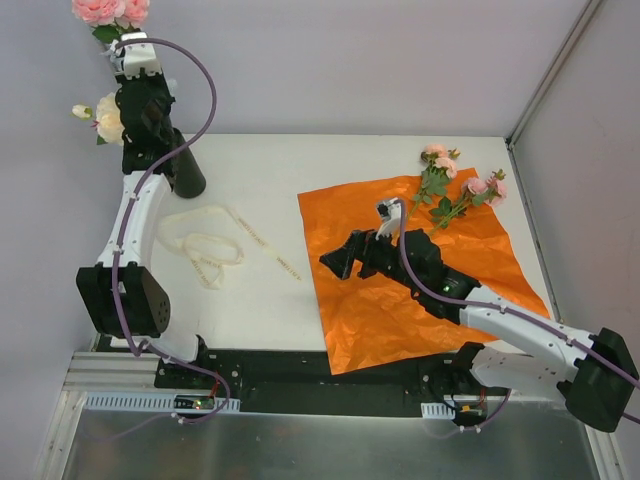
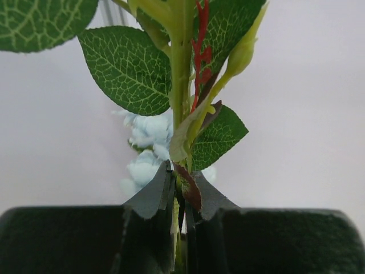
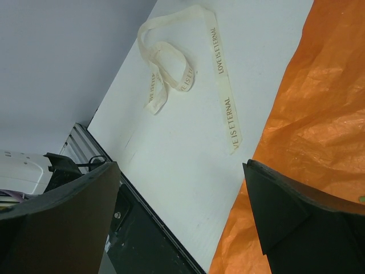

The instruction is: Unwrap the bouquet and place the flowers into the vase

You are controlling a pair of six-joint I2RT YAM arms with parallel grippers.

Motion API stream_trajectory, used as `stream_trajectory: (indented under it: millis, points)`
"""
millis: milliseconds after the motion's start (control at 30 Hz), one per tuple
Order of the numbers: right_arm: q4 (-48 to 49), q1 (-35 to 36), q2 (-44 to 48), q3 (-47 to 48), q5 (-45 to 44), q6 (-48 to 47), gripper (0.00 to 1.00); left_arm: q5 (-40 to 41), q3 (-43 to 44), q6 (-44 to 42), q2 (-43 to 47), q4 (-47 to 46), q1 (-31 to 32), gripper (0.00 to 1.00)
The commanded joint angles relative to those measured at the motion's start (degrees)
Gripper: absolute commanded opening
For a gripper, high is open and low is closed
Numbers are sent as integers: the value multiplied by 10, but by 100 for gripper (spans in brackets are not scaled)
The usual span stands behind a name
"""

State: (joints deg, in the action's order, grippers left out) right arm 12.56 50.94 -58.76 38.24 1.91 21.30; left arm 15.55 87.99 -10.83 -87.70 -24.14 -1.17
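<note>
Our left gripper is clamped on a thin green stem just under its leaves, holding those flowers up above the vase at the tabletop's far left corner. Our right gripper gapes wide, holding nothing, over the paper. More flowers lie at the paper's far edge. They look light and springy, so we'd pinch bare stem, not blooms.

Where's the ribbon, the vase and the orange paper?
ribbon (image 3: 223,97): right wrist view, on its straight printed strip.
vase (image 1: 190,172): top view, on its dark side wall.
orange paper (image 1: 370,310): top view, on its bare near part.
</note>
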Motion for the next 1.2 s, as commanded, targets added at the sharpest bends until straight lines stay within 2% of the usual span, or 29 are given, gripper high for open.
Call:
stream_trajectory:
  millis: [0, 133, 300, 500, 567, 700, 800, 1000, 1167]
  points:
    - [0, 4, 19, 27, -16, -8, 99, 21, -10, 34, -20, 3, -17, 0]
    - [-17, 4, 24, 30, -61, 7, 99, 30, 6, 67, -38, 88, -21, 0]
    - [-38, 3, 33, 32, -88, 10, 99, 37, -4, 92, -39, 138, -20, 17]
    - [-61, 1, 23, 44, -96, 23, 99, 6, -14, 129, -16, 202, -21, 36]
    - [-62, 0, 18, 47, -91, 37, 99, -11, -22, 140, -2, 221, -20, 46]
    - [-75, -6, 13, 53, -101, 59, 99, -64, -44, 163, 36, 262, -20, 74]
    - [-89, -10, 13, 56, -119, 78, 99, -113, -52, 185, 63, 302, -21, 85]
    - [-123, -30, 5, 60, -157, 96, 100, -264, -112, 231, 143, 330, -20, 91]
    - [-152, -71, 13, 44, -209, 109, 99, -386, -177, 352, 194, 338, -19, 92]
